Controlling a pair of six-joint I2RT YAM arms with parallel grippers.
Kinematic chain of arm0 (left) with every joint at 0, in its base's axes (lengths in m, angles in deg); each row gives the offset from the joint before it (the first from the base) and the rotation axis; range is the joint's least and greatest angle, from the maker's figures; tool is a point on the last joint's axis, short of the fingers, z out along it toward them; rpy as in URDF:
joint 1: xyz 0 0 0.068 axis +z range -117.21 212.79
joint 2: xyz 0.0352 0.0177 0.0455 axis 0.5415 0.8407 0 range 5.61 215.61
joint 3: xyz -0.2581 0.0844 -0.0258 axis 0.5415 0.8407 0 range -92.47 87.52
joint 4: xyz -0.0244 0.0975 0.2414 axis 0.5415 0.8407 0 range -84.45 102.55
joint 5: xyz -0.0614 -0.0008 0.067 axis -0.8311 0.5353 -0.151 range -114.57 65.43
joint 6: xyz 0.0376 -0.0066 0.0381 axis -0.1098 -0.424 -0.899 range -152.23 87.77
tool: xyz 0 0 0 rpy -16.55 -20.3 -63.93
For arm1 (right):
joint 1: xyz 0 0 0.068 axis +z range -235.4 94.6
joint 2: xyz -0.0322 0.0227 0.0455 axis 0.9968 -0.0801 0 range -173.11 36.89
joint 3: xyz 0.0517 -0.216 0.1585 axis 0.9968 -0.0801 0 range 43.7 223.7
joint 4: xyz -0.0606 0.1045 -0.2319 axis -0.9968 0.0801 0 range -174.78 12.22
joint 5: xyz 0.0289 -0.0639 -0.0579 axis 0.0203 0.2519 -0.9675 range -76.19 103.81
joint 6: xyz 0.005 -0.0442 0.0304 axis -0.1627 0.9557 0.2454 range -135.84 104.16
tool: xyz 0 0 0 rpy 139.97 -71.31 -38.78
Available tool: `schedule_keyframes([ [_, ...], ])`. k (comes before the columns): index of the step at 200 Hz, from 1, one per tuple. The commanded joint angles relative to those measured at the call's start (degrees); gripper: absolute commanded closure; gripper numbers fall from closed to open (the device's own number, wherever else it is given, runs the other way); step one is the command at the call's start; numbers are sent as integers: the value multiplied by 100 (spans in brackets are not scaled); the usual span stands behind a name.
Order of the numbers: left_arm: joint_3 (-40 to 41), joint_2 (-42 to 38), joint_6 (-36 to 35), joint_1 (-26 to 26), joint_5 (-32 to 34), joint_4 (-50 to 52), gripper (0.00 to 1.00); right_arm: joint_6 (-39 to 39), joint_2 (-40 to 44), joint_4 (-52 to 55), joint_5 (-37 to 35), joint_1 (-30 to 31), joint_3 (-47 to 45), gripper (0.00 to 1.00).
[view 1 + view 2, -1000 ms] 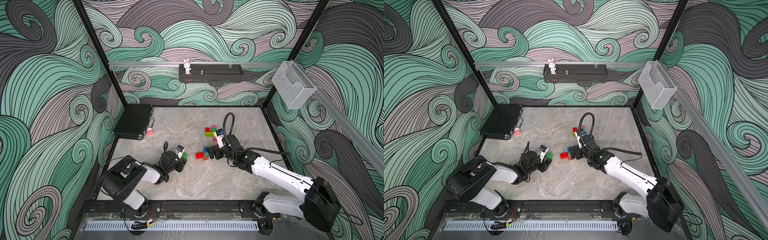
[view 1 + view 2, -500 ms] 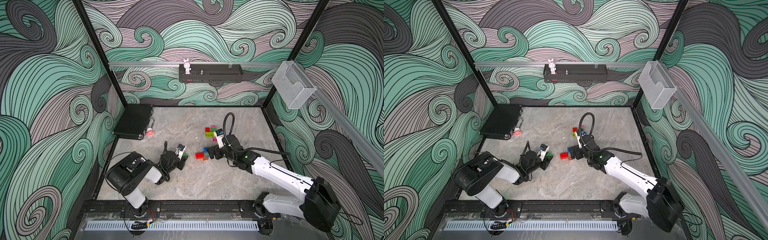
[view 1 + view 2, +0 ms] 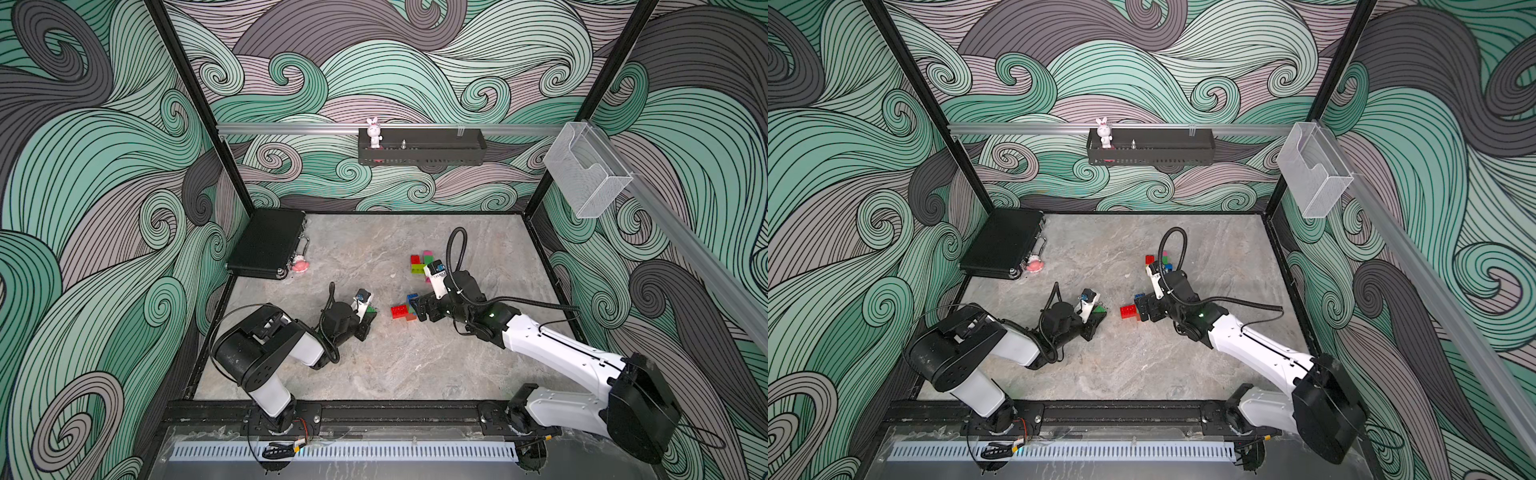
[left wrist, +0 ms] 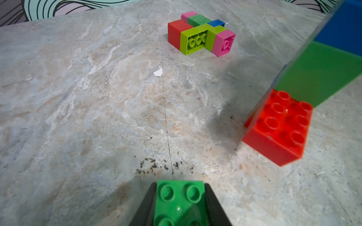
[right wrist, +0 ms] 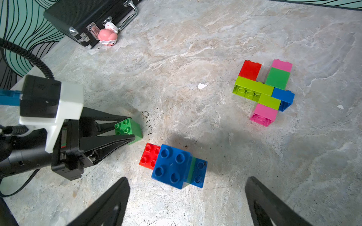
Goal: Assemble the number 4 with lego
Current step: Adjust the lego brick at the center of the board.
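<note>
The left gripper (image 4: 180,185) has its two black fingers (image 4: 147,207) closed against opposite sides of a small green brick (image 4: 180,203). The brick's studded face is turned towards the wrist camera. It is held low at the grey marbled table (image 4: 78,97), and it is not clear whether its lower edge touches the surface.

The right gripper (image 5: 188,178) has its fingers (image 5: 109,201) spread wide, gripping nothing. Just ahead of the gap between their tips stands a stack of bricks (image 5: 172,166). It has a blue brick on top, a green layer under it and another blue one beside that. A red brick (image 5: 149,155) juts out at the base on the side facing the left fingers. In both top views this stack sits between the two grippers, close to each, and the right fingertips overlap its edge.

Farther out beyond the right fingertips, well clear of them, a flat cluster of bricks (image 5: 262,92) lies on its side. It is made of red, pink, green, two lime, blue and another pink piece joined together. A small white scrap (image 5: 202,85) lies on the table between that cluster and the left fingers.

Far beyond the left fingers, by the patterned wall, lies a closed black case (image 5: 78,15). A pink toy figure (image 5: 107,35) sits just beside its latches.
</note>
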Motion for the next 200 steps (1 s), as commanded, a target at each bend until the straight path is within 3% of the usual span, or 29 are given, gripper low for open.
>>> schedule_keyframes([
  [1, -79, -69, 74, 16, -54, 65, 99, -151, -168, -269, -151, 175, -60, 11],
  [25, -188, -355, 342, 23, 162, 449, 100, -302, -540, -301, -474, 336, 42, 16],
  [77, -472, -1201, 969, 19, 637, 1586, 100, -454, -1061, -526, -1574, 570, 122, 39],
  [113, -551, -1826, 1073, 21, 653, 2086, 100, -288, -1320, -821, -1337, 575, 143, 52],
  [158, -588, -2097, 1136, 20, 679, 2345, 100, 39, -1515, -1050, -1054, 575, 188, 56],
  [200, -796, -2287, 993, 20, 415, 2844, 100, 316, -1567, -1133, -1006, 575, 102, 69],
])
